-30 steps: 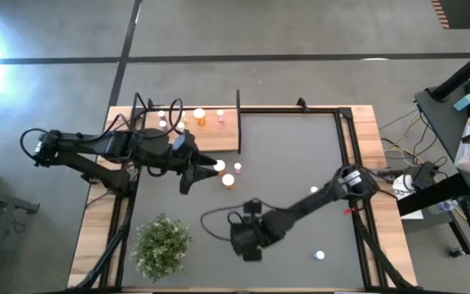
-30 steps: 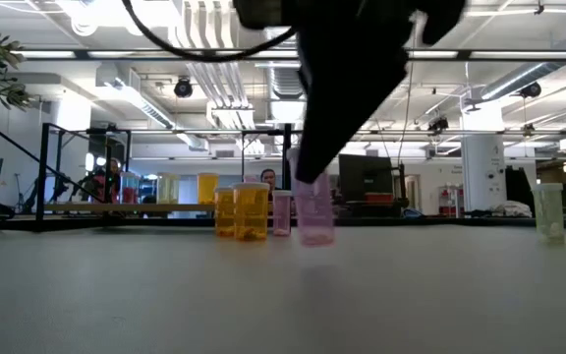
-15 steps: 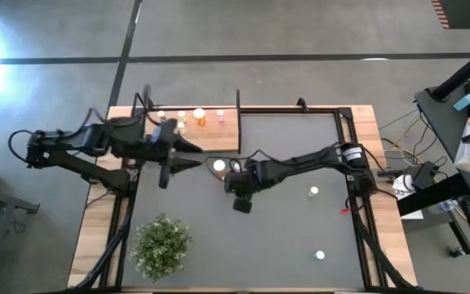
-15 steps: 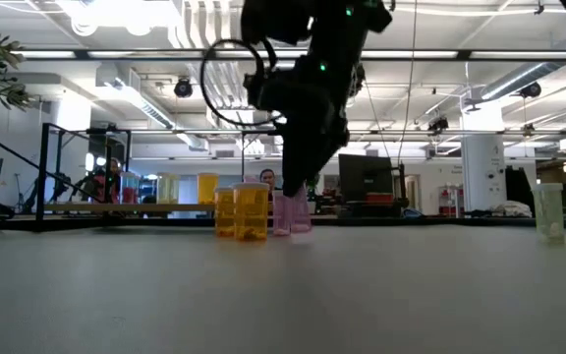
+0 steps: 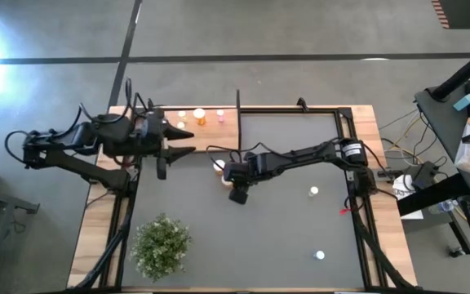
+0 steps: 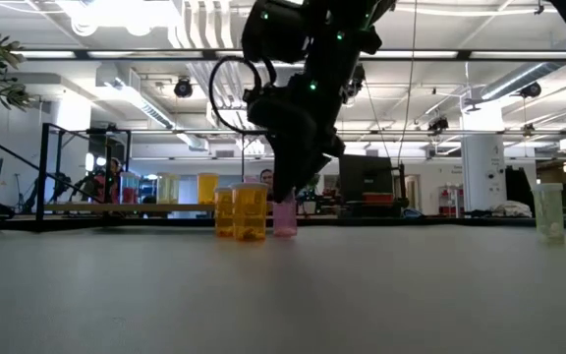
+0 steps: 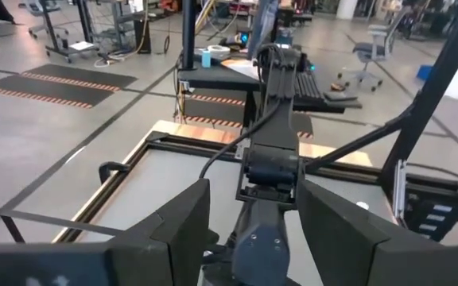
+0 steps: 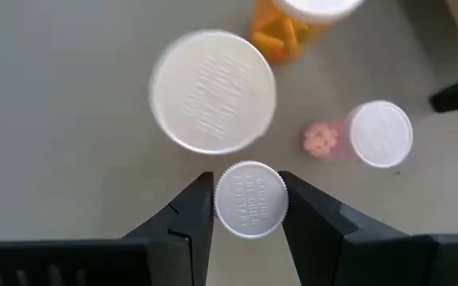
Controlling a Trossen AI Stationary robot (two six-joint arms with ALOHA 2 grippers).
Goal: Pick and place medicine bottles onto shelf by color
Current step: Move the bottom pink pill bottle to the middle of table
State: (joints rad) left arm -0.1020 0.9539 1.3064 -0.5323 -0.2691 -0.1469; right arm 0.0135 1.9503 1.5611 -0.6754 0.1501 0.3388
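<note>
We see embossed, unreadable lettering on the white cap of the small pink bottle pinched by our right gripper; left gripper spread.

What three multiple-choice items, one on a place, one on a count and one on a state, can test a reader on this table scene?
1. Where is the green plant?
A. on the shelf
B. at the table's near left corner
C. under the right arm

2. How many white caps lie alone on the right half of the table in the high view?
A. two
B. five
C. none

3. How do the right gripper's jaws stand?
A. wide open over bare table
B. shut on a small white-capped bottle
C. shut on the plant

Key: 1 B, the plant stands low on the left in the high view, far from the shelf. 2 A, one cap lies mid-right and another nearer the front. 3 B, the right wrist view shows the small white-capped bottle clasped between the jaws.
</note>
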